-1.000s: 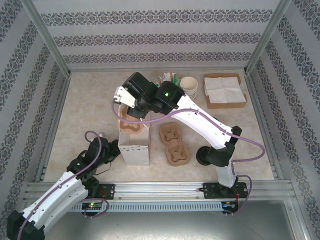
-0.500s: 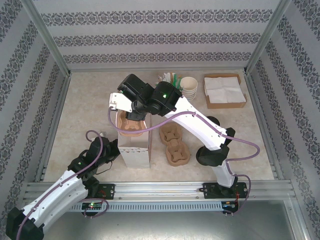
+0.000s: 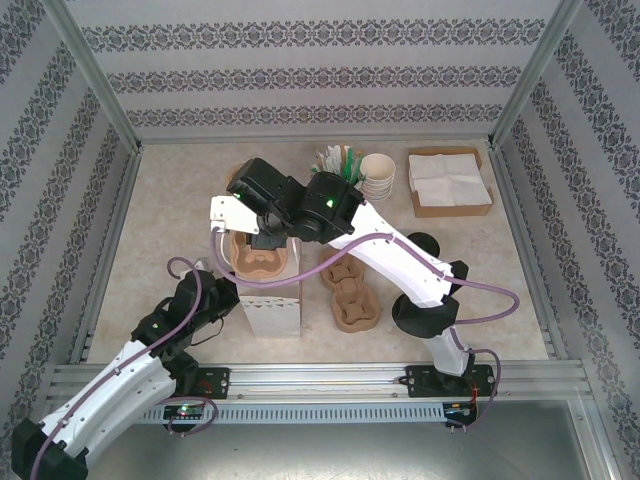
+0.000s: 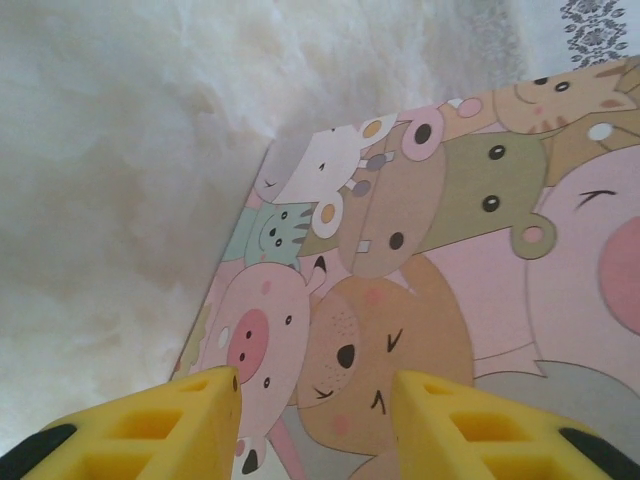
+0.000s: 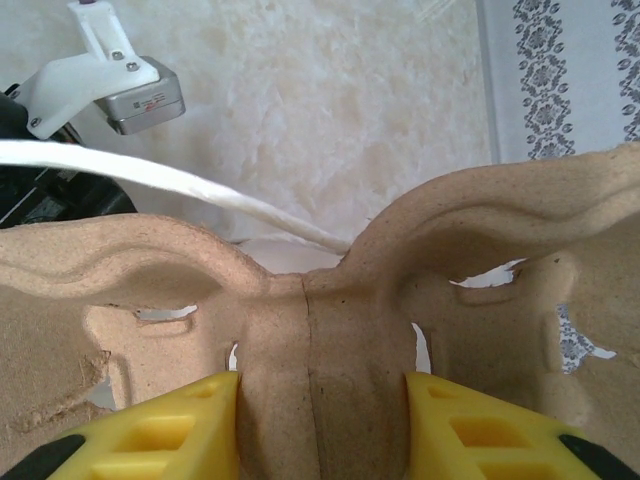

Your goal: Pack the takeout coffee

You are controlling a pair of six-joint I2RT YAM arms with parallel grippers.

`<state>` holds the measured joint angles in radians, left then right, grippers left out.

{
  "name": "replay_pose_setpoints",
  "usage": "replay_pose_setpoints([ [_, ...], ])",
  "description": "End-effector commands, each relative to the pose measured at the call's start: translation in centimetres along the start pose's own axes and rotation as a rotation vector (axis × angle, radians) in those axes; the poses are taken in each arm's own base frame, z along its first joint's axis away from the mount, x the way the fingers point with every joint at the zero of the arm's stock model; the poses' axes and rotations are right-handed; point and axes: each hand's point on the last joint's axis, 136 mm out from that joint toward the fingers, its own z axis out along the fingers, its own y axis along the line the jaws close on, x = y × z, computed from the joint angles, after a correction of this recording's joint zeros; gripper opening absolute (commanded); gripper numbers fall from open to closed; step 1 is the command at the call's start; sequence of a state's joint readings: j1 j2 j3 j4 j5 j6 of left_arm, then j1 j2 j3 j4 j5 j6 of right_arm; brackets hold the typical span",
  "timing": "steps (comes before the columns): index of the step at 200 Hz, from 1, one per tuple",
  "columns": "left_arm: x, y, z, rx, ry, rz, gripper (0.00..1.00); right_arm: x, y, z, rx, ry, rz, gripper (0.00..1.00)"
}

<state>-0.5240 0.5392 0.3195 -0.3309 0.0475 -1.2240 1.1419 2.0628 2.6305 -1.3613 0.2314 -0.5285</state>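
A brown pulp cup carrier (image 3: 250, 262) hangs over the open mouth of the white paper bag (image 3: 272, 305), which stands upright left of centre. My right gripper (image 3: 262, 232) reaches in from the right and is shut on it. In the right wrist view the yellow fingers (image 5: 180, 420) press both sides of the cup carrier's (image 5: 320, 300) middle ridge. My left gripper (image 3: 222, 300) sits low against the bag's left side. In the left wrist view the left gripper (image 4: 315, 385) stands open, with the bag's cartoon-printed face (image 4: 450, 250) behind the gap.
Spare cup carriers (image 3: 350, 295) lie on the table right of the bag. At the back stand stacked paper cups (image 3: 378, 172), a bunch of stirrers (image 3: 335, 160) and a box of napkins (image 3: 448, 182). Metal frame posts and patterned walls close in the table.
The right arm has carried the cup carrier slightly leftward and nearer, still over the bag's mouth. The left arm has hardly moved.
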Motion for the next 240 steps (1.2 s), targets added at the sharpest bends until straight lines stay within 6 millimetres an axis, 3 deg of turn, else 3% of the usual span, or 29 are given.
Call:
replay_pose_setpoints([
  [1,-0.3,-1.1,-0.5,0.022,-0.013,0.017,0.44,1.2,1.0,0.2,-0.019,0.06,0.046,0.41],
  [56,-0.4,-1.0,-0.5,0.013,-0.013,0.02,0.45,3.5,3.0,0.6,-0.077,0.166,0.082,0.41],
  [130,-0.5,-0.9,-0.4,-0.005,-0.017,0.022,0.45,4.4,5.0,1.5,-0.165,0.204,0.138,0.4],
  [240,-0.7,-0.8,-0.3,-0.016,-0.025,0.024,0.45,5.4,5.4,3.0,-0.268,0.169,0.259,0.4],
])
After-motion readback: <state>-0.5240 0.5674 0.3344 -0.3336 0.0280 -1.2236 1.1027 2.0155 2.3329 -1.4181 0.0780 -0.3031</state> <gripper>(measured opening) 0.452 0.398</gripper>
